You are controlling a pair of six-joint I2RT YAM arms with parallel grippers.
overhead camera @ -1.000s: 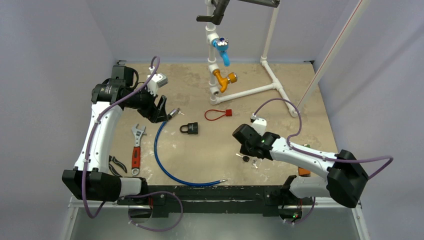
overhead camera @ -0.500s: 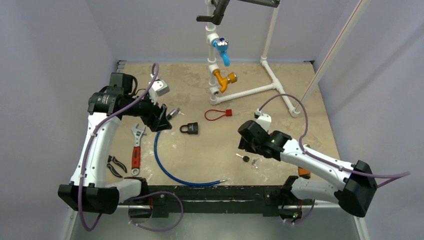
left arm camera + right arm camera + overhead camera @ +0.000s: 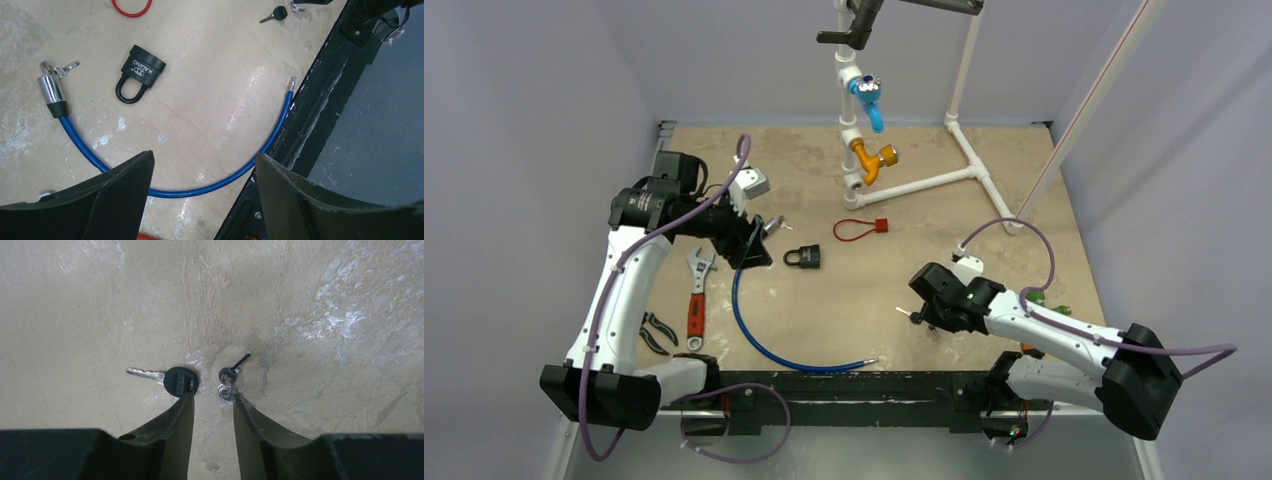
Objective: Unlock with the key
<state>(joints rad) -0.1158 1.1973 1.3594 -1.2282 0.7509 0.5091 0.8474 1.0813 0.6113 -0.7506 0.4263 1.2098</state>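
The black padlock (image 3: 803, 257) lies flat mid-table and also shows in the left wrist view (image 3: 137, 72). A black-headed key (image 3: 177, 381) and a small key on a ring (image 3: 229, 376) lie on the table near the front right. The black-headed key also shows in the top view (image 3: 907, 312). My right gripper (image 3: 212, 396) is low over them and partly open. Its left fingertip touches the black key's head, its right fingertip is at the ring, and the ring lies between the jaws. My left gripper (image 3: 202, 160) (image 3: 749, 250) is wide open and empty, left of the padlock.
A blue cable lock (image 3: 754, 340) curves from left of the padlock to the front edge. A red-handled wrench (image 3: 696, 295) and pliers (image 3: 656, 330) lie at the left. A red loop tag (image 3: 859, 229) lies behind the padlock. A white pipe frame with taps (image 3: 864, 150) stands at the back.
My right gripper has moved toward the near edge and down onto the two keys. My left gripper has shifted slightly right toward the padlock.
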